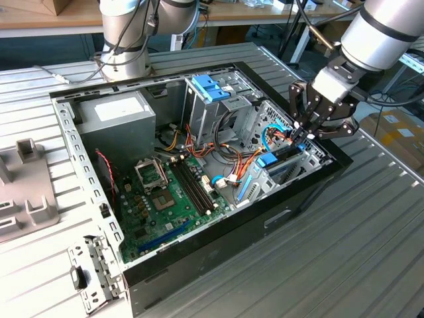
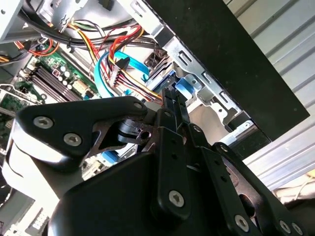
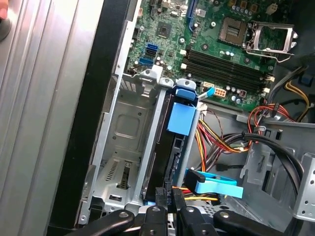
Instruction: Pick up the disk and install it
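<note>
disk (image 3: 170,152) | stood on edge in drive bay (image 3: 123,147) at case's front corner | gripper (image 1: 301,136) jaws closed on its end | risk: snagging cables (image 3: 216,140), binding if tilted

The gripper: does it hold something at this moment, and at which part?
The gripper is shut on the disk, pinching the thin top edge at the disk's end beside a blue tab. The disk stands on edge in the drive bay.

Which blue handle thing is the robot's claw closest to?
The gripper is at the blue-tabbed disk in the case's corner bay. The tall cage's light-blue handles sit farther back, by the grey power supply.
</note>
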Tool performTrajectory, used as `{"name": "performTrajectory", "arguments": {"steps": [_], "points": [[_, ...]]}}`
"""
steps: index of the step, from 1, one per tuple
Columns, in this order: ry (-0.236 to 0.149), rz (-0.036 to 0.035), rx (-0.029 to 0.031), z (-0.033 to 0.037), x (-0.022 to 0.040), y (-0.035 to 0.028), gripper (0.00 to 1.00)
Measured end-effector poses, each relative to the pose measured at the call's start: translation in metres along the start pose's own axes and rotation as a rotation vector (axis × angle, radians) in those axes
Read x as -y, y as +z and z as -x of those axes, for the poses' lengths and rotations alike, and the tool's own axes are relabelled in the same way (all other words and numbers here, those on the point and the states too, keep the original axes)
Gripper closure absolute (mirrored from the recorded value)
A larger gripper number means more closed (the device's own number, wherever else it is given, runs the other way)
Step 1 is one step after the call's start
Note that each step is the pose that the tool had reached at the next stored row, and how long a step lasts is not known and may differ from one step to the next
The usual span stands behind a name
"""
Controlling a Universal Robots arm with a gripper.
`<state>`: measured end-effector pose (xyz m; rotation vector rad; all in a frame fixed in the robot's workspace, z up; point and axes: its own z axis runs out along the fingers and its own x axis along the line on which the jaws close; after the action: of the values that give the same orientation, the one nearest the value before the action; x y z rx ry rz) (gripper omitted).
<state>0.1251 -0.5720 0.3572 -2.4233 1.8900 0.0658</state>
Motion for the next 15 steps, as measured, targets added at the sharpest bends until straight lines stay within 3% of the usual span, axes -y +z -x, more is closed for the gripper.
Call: {"name": "performTrajectory", "arguments": {"steps": [15], "points": [[0.124,-0.0093,-0.0034,0.0,0.0,0.0005,0.83]]}}
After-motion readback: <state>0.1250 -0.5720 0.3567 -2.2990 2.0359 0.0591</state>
